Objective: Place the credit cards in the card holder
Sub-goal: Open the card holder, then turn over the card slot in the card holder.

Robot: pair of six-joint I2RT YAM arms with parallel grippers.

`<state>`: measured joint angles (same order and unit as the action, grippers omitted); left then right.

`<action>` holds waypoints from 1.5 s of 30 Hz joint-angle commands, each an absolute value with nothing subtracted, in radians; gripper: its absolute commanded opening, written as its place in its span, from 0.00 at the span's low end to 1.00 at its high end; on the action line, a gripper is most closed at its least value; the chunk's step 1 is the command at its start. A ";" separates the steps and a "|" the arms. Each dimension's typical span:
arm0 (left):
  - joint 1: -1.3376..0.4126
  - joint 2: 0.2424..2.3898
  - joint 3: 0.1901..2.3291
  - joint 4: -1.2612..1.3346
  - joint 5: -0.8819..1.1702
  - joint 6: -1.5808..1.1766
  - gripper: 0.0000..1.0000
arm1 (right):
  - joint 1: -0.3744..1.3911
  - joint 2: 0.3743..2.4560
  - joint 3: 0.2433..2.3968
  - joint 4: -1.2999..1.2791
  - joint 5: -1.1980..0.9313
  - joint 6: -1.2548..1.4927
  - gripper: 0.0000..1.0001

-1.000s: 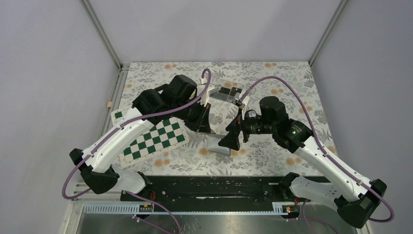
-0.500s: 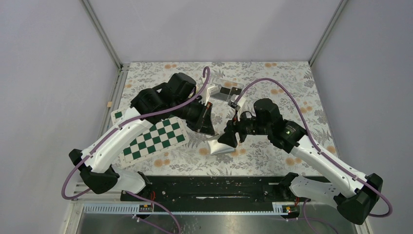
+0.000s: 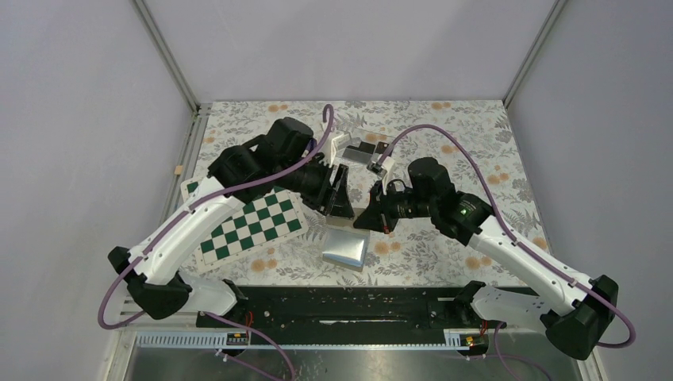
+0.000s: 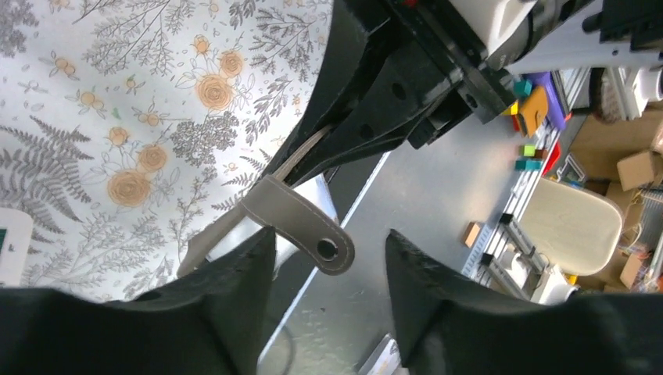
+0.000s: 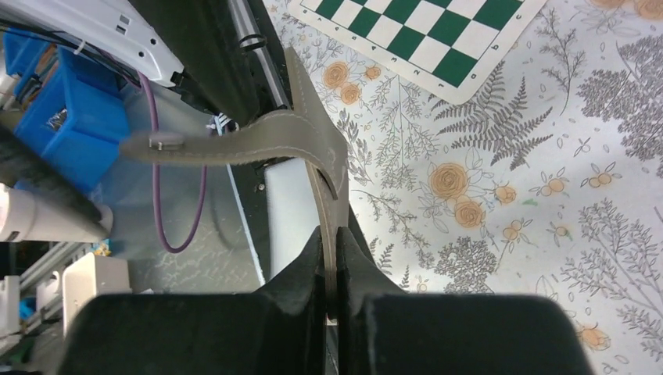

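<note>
Change: since a second ago the left gripper [image 4: 328,242] has let go, the right gripper [image 5: 330,242] has closed, and the card holder [image 3: 345,248] hangs nearer.
Left gripper: fingers apart, the holder's strap [image 4: 301,223] between them.
Right gripper: clamped on the card holder's edge.
Card holder: off the table, near centre.
Credit cards [image 3: 367,148]: black, far centre, partly hidden.
Surface: floral cloth [image 3: 444,127]; chequered mat [image 3: 246,226] at left.
Room: pale grey walls [image 3: 79,119], metal posts [image 3: 164,55].
</note>
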<state>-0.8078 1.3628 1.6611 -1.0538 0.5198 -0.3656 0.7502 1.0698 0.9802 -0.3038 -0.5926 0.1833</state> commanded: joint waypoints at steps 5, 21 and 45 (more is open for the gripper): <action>-0.708 1.118 1.386 -0.876 0.338 -0.460 0.90 | 0.731 0.997 1.007 -0.313 -0.482 0.353 0.00; -0.566 0.959 0.877 -0.516 0.583 -0.632 0.81 | 0.555 0.969 0.957 -0.311 -0.718 0.512 0.00; -0.616 1.039 0.882 -0.510 0.535 -0.631 0.70 | 0.555 0.977 0.947 -0.304 -0.743 0.523 0.00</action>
